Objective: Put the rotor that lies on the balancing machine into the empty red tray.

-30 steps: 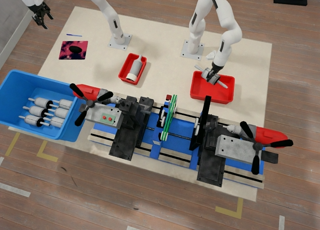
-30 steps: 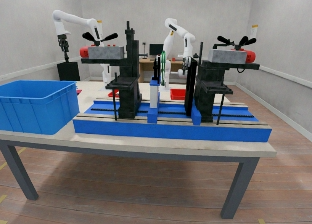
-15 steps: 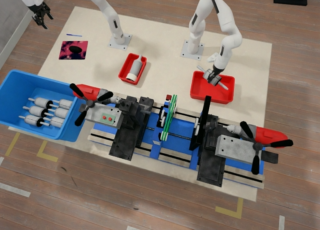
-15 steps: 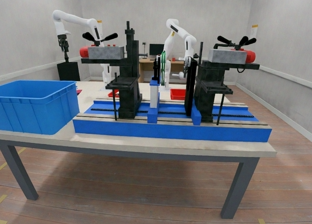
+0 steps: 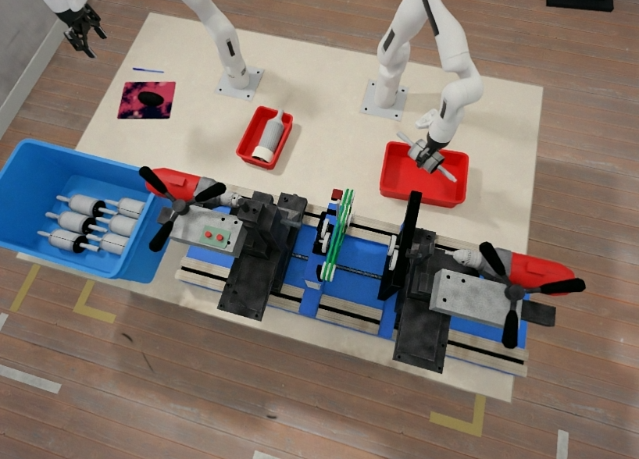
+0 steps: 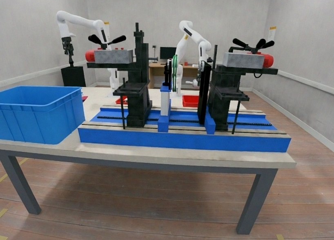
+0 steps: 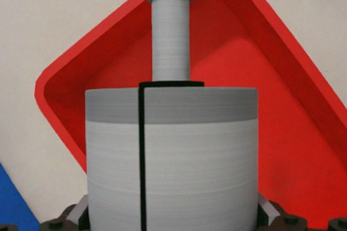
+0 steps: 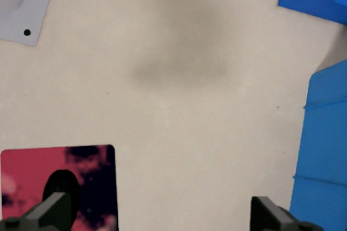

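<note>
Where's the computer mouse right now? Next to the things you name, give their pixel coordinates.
In the top view, the black mouse (image 5: 150,98) (image 8: 61,183) sits on the pink and dark mouse pad (image 5: 129,108) (image 8: 25,162) at upper left, just below the blue pen (image 5: 148,70).

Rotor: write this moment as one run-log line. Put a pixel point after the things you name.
left gripper (image 5: 426,158): shut on rotor (image 5: 417,151) (image 6: 192,82) (image 7: 172,158) | rotor: above red tray (image 5: 400,188) (image 6: 190,100) (image 7: 289,141) | right gripper (image 5: 88,36) (image 6: 69,54) (image 8: 159,217): open

On the table, a black mouse (image 5: 150,98) (image 8: 62,185) is resting on a pink-and-black mat (image 5: 129,103) (image 8: 99,205), a blue pen (image 5: 148,70) is lying near it, and a blue bin (image 5: 77,158) (image 6: 34,124) (image 8: 323,141) is holding six other rotors (image 5: 76,221).
</note>
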